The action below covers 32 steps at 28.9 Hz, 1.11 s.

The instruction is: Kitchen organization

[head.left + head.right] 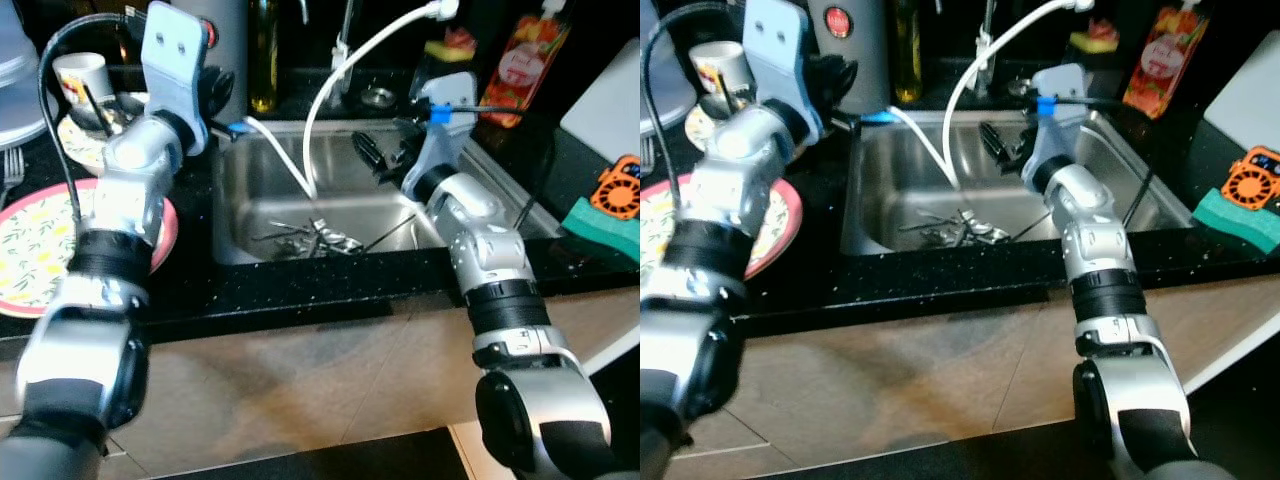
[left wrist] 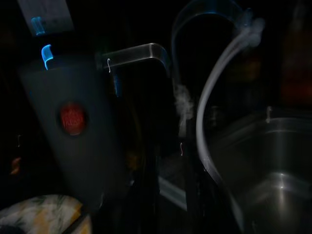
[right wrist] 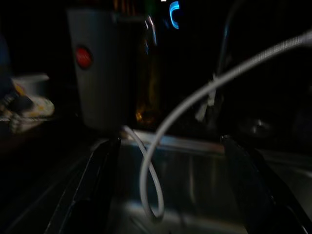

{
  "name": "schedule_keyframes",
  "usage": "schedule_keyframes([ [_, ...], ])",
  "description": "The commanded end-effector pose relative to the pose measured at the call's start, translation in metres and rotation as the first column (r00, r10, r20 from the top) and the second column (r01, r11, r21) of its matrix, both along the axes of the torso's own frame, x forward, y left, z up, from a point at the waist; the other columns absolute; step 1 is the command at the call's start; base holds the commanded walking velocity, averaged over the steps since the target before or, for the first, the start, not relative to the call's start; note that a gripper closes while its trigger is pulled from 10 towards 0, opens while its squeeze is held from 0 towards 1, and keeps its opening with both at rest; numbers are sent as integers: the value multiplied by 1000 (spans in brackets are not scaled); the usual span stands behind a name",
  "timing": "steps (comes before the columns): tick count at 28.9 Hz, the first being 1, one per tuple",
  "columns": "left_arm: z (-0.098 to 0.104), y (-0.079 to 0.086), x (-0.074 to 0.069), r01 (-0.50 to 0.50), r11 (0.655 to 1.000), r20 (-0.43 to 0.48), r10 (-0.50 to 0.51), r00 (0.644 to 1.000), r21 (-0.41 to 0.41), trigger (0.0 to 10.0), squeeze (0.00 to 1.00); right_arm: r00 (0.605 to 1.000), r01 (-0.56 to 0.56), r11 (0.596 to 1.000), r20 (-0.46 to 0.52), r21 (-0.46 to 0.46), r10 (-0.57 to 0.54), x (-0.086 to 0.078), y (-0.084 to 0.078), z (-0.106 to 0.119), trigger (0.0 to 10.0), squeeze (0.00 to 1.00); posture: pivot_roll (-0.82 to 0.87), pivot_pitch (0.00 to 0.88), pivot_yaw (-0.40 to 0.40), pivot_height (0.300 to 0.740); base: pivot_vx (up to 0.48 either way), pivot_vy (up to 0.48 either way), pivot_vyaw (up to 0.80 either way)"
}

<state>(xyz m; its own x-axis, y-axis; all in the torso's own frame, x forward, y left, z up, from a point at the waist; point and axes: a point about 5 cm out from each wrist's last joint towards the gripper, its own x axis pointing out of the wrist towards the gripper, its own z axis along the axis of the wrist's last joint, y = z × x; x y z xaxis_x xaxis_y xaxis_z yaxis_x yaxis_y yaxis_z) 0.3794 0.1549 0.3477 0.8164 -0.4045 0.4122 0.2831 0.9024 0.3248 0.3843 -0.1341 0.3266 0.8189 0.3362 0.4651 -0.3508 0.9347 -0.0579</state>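
A steel sink (image 1: 248,175) is set in the black counter, with several pieces of cutlery (image 1: 315,238) lying at its bottom. A white hose (image 1: 335,85) loops down into the basin. My right gripper (image 1: 378,158) hovers over the right side of the sink, above the cutlery. Its fingers (image 3: 95,190) stand wide apart and hold nothing, so it is open. My left gripper (image 1: 215,88) is raised at the sink's left rim, close to a grey canister (image 1: 225,45) with a red dot (image 2: 72,118).
On the left counter lie a pink-rimmed flowered plate (image 1: 25,245), a fork (image 1: 12,165) and a cup (image 1: 82,72) on a saucer. An oil bottle (image 1: 263,55) stands behind the sink. On the right are a red bottle (image 1: 520,60), a green sponge (image 1: 600,225) and a white board (image 1: 605,100).
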Motion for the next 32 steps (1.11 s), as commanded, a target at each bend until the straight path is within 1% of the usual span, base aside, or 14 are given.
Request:
schedule_keyframes([
  [1, 3, -3, -10, 45, 999, 11, -45, 999, -19, 10000, 0, 999, 36, 998, 35, 47, -38, -6, -10, 1, 10000, 0, 12, 69, -10, 740, 0, 0, 0],
  [2, -1, -3, -14, 60, 998, 9, -59, 998, -31, 10000, 0, 998, 51, 997, 38, 57, -53, -7, -12, 0, 10000, 0, 12, 69, -7, 740, 0, 0, 0],
  [3, -1, -3, -14, 60, 998, 9, -59, 998, -31, 10000, 0, 998, 51, 997, 38, 57, -53, -7, -12, 0, 10000, 0, 12, 69, -7, 740, 0, 0, 0],
  [6, -15, 8, -24, 8, 1000, -22, -8, 1000, -10, 10000, 0, 995, 89, 994, 29, 68, -91, -11, -15, -8, 10000, 0, 11, 67, -6, 740, 0, 0, 0],
  [8, -18, 11, -26, -18, 999, -52, 16, 999, -35, 10000, 0, 995, 99, 993, 23, 64, -100, -12, -16, -10, 10000, 0, 10, 66, -6, 740, 0, 0, 0],
  [10, -19, 17, -29, -60, 998, -67, 58, 996, -35, 10000, 0, 993, 112, 991, 17, 68, -113, -13, -18, -11, 10000, 0, 10, 65, -9, 740, 0, 0, 0],
  [14, -28, 24, -35, -90, 992, -121, 80, 989, -83, 10000, 0, 991, 136, 988, 1, 76, -136, -15, -21, -14, 10000, 0, 9, 73, -11, 740, 0, 0, 0],
  [18, -35, 24, -40, -105, 989, -134, 91, 987, -102, 10000, 0, 992, 127, 988, -11, 83, -127, -18, -17, -17, 10000, 0, 6, 76, -12, 740, 0, 0, 0],
  [22, -39, 26, -44, -144, 977, -153, 119, 981, -160, 10000, 0, 994, 109, 990, -27, 88, -107, -20, -9, -21, 10000, 0, 6, 85, -14, 740, 0, 0, 0],
  [32, -44, 25, -50, -166, 969, -175, 134, 975, -183, 10000, 0, 995, 89, 992, -51, 86, -85, -21, -4, -24, 10000, 0, 1, 98, -21, 740, 0, 0, 0],
])
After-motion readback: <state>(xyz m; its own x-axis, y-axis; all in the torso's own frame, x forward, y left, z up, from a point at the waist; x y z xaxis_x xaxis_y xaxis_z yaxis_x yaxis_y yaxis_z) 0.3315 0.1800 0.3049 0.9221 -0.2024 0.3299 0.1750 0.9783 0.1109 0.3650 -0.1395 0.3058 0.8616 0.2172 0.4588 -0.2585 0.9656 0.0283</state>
